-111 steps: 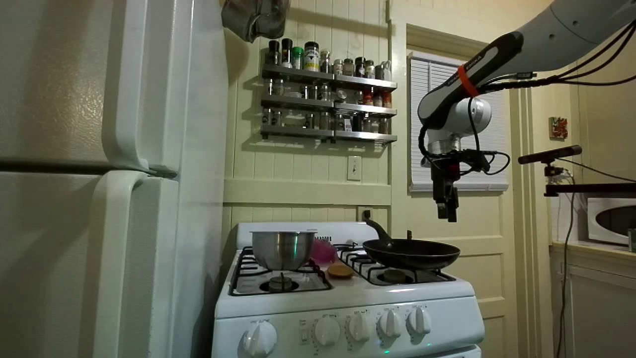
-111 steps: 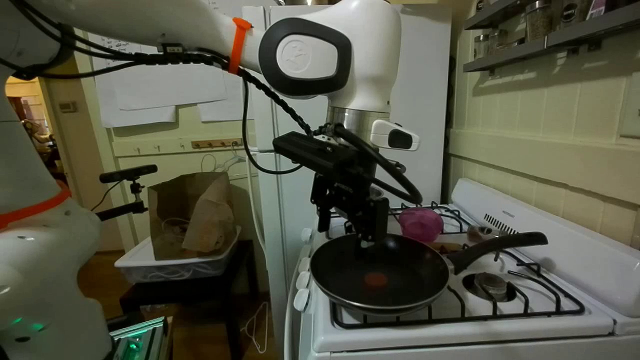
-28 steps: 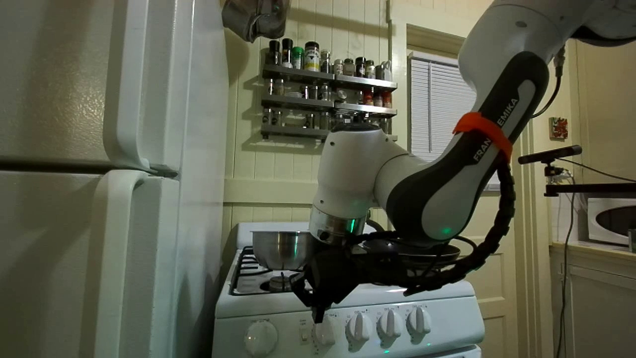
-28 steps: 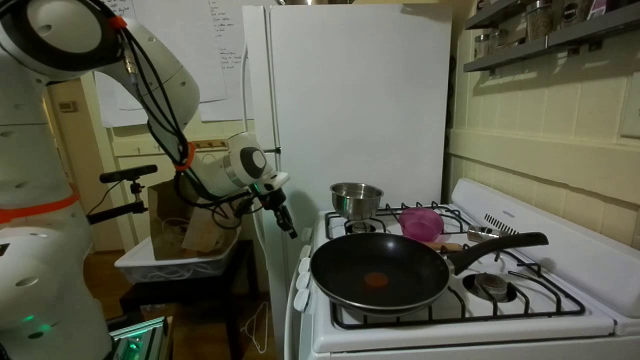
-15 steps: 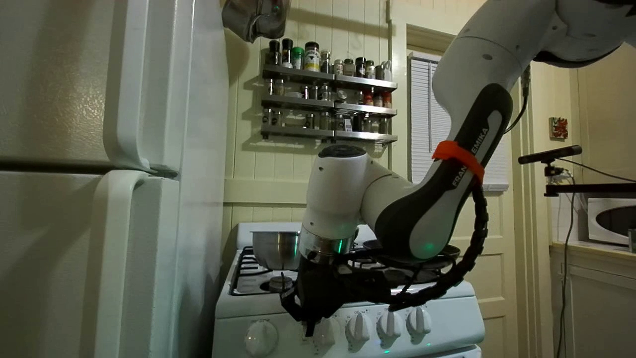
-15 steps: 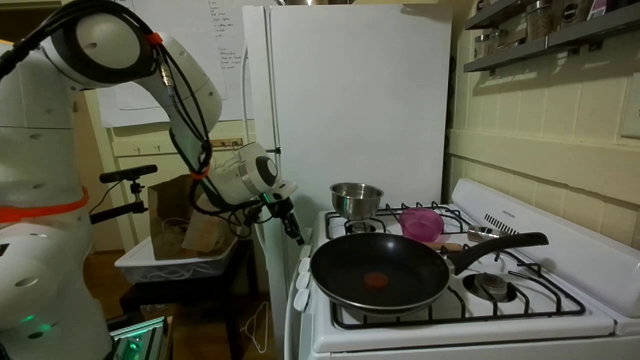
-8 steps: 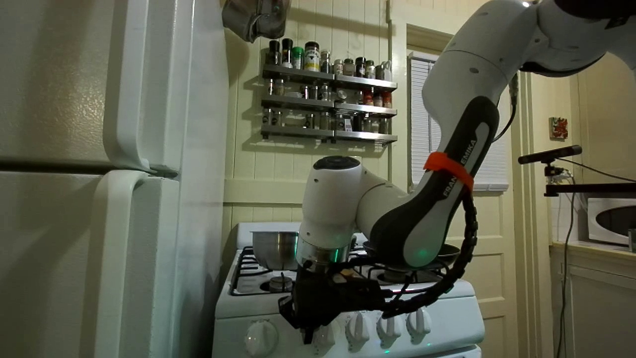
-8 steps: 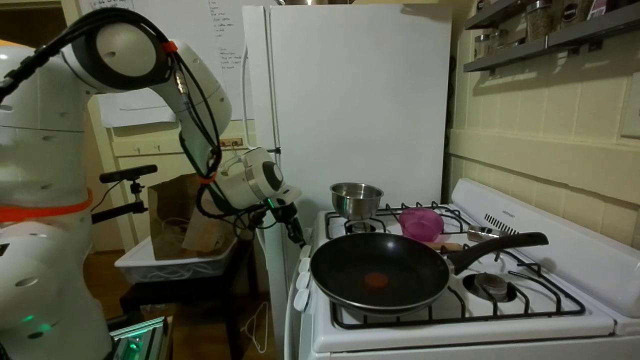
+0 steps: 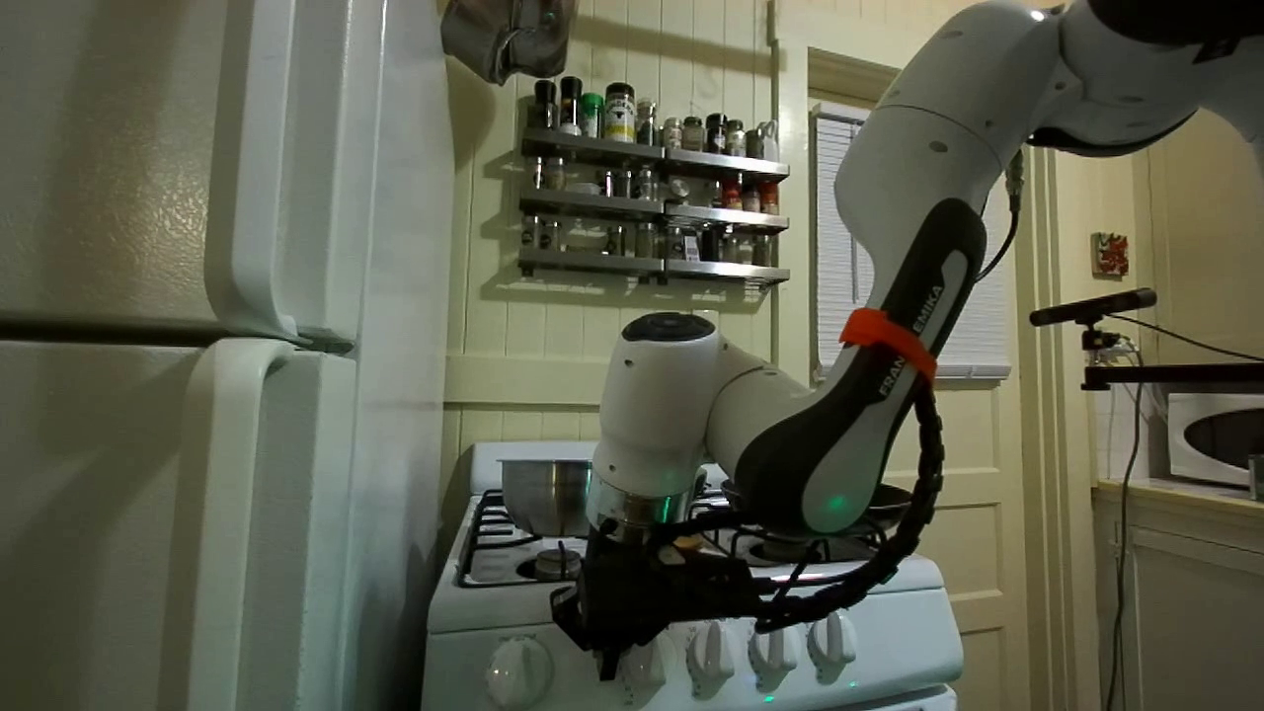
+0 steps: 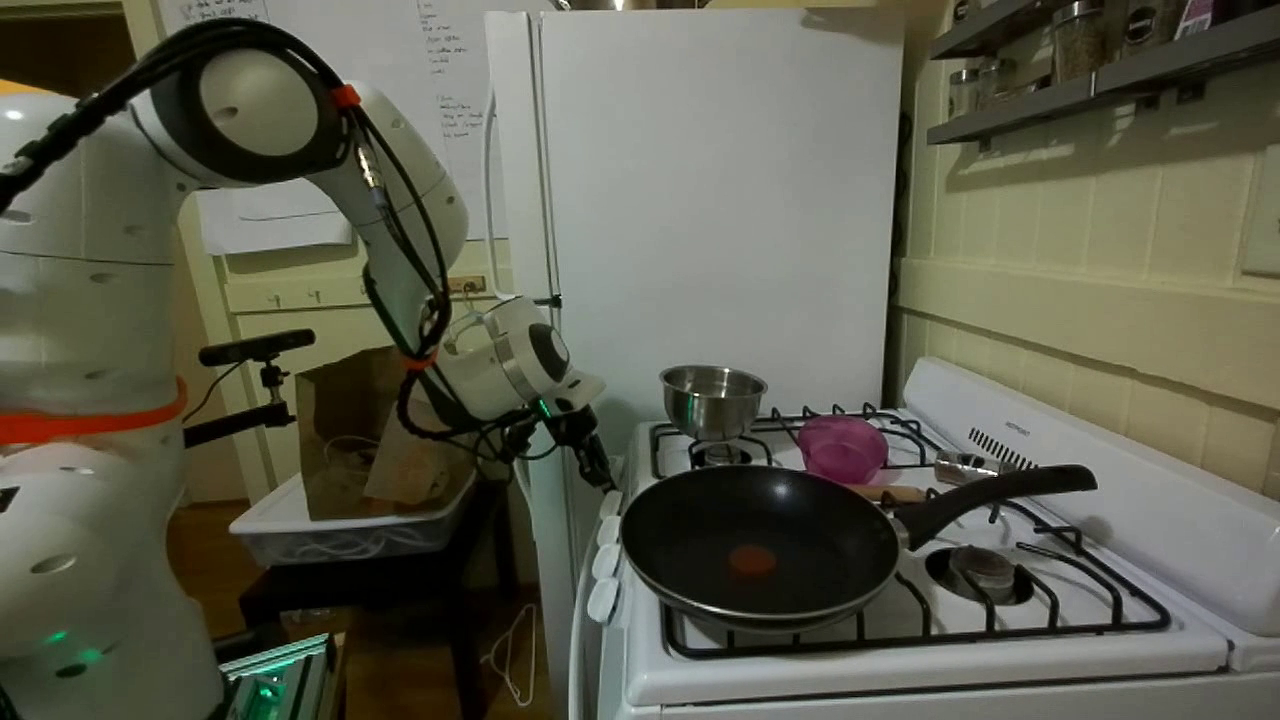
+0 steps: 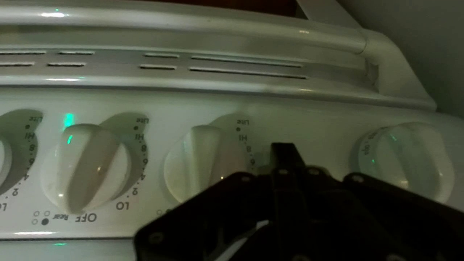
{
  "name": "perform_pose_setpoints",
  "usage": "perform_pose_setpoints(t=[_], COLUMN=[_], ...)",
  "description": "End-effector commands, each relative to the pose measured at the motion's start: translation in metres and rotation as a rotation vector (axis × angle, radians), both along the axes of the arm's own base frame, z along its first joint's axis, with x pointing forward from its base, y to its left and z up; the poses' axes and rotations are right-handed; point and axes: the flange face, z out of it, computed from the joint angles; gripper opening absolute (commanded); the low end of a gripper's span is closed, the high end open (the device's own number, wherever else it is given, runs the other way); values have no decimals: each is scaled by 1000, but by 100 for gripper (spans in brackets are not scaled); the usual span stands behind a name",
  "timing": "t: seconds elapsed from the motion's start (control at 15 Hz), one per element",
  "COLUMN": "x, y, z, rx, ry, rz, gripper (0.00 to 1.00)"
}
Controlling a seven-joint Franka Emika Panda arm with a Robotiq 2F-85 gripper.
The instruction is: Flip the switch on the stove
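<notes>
The stove (image 9: 790, 592) is a white gas range, seen in both exterior views. My gripper (image 9: 607, 671) points down at its front panel, between the large left knob (image 9: 518, 671) and the neighbouring knob (image 9: 647, 667). In the wrist view, where lettering appears upside down, the gripper (image 11: 284, 148) is shut with its fingers together and nothing between them. Its dark body covers the panel between the burner knob (image 11: 203, 156) and the oven knob (image 11: 409, 163); the switch is hidden there. The gripper (image 10: 610, 487) is at the panel in an exterior view; contact cannot be told.
A black frying pan (image 10: 760, 540) rests on the front grate, its rim near the knobs. A steel pot (image 10: 712, 400) and a pink bowl (image 10: 842, 448) stand farther along. The tall refrigerator (image 10: 720, 200) borders the stove. An oven handle (image 11: 181, 18) runs along the front.
From above the stove, my arm has swung round to the front panel. During the last second the fingertips moved lower and closer to the panel; in the last half second they barely shifted.
</notes>
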Motion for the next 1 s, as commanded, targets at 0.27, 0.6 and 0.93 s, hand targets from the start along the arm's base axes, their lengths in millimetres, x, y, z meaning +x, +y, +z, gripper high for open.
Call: perform_pose_setpoints(t=[0.27, 0.6, 0.93], x=[-2, -10, -26], y=[2, -1, 8], z=[-21, -44, -52], rx=[60, 81, 81], ry=[30, 76, 158], rz=[-32, -61, -60], gripper=[0, 0, 0])
